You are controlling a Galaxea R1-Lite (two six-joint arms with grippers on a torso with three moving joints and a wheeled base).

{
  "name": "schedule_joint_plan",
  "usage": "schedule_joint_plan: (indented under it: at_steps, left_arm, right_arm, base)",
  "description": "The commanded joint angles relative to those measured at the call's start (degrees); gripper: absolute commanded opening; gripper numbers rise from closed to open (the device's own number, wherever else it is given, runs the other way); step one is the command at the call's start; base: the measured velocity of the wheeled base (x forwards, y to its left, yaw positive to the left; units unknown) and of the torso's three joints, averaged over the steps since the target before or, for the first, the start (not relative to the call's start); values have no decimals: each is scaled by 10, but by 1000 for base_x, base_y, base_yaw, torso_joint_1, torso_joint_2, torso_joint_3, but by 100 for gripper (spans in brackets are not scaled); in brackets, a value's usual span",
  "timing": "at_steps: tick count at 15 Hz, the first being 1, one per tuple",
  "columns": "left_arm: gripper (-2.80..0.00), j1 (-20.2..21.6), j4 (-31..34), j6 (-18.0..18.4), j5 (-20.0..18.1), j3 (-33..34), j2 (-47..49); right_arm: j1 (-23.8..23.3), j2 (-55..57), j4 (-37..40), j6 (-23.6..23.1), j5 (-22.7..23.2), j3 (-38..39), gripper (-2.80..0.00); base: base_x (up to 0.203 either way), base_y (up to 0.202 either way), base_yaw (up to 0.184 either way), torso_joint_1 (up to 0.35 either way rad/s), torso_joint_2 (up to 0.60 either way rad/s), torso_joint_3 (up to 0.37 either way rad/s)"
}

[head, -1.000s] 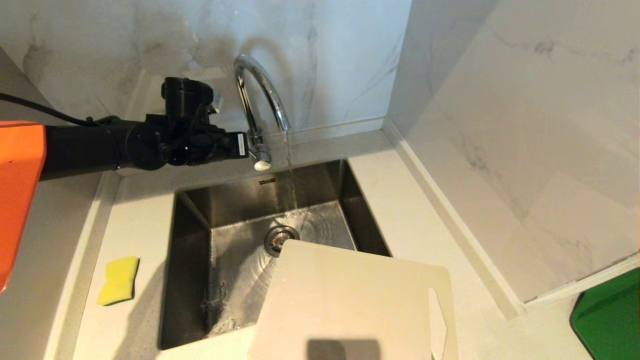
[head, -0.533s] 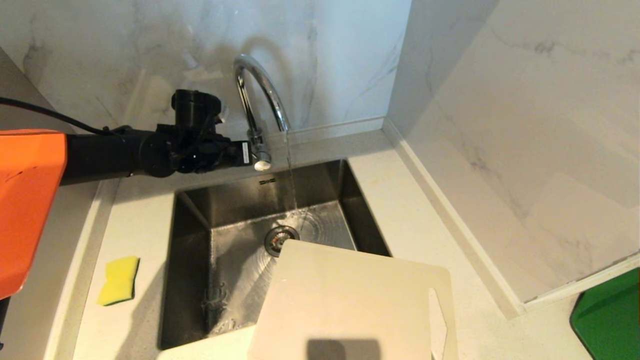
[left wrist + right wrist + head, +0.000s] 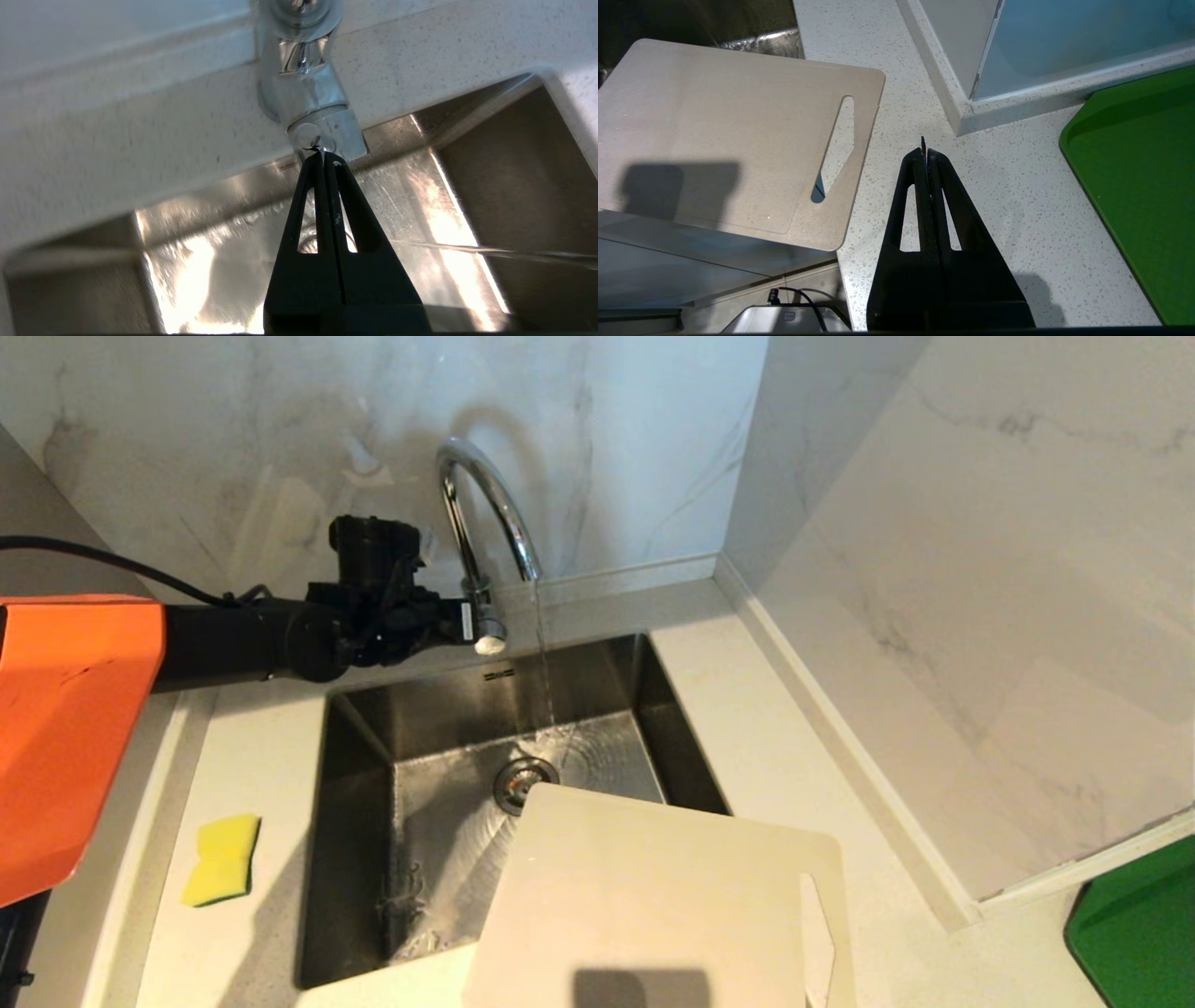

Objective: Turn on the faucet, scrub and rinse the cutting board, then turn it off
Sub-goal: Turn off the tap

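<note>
Faucet (image 3: 485, 513) stands behind the sink (image 3: 355, 859), water running; the left hand (image 3: 322, 156), clenched, touches its lever knob (image 3: 489, 641). Right hand (image 3: 924, 151), clenched, hovers beside the cutting board (image 3: 653, 905) overhanging the sink.

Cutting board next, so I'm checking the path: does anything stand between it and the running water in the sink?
Nothing visible does. The cutting board overhangs the sink, and the stream falls just beyond its far edge.

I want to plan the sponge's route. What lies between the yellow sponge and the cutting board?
In the head view, the wet steel sink basin lies between the sponge and the cutting board, which overhangs its near right corner.
</note>
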Motion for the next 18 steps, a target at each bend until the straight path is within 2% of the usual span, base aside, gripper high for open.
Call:
schedule_joint_plan:
  at_steps: [1, 4, 8, 18]
  left_arm:
    - [-280, 0, -12, 26, 3, -11, 14]
    - [-280, 1, -36, 51, 3, -17, 18]
    - [-280, 4, -42, 53, 21, -16, 18]
    - [-280, 12, -37, 48, 19, -16, 15]
  right_arm:
    - [0, 0, 0, 0, 0, 1, -280]
    - [0, 0, 0, 0, 0, 1, -280]
    - [0, 0, -1, 0, 0, 1, -280]
    - [0, 0, 0, 0, 0, 1, -280]
  base:
    - [0, 0, 0, 0, 0, 0]
    - [0, 0, 0, 0, 0, 0]
    - [0, 0, 0, 0, 0, 0]
    - [0, 0, 0, 0, 0, 0]
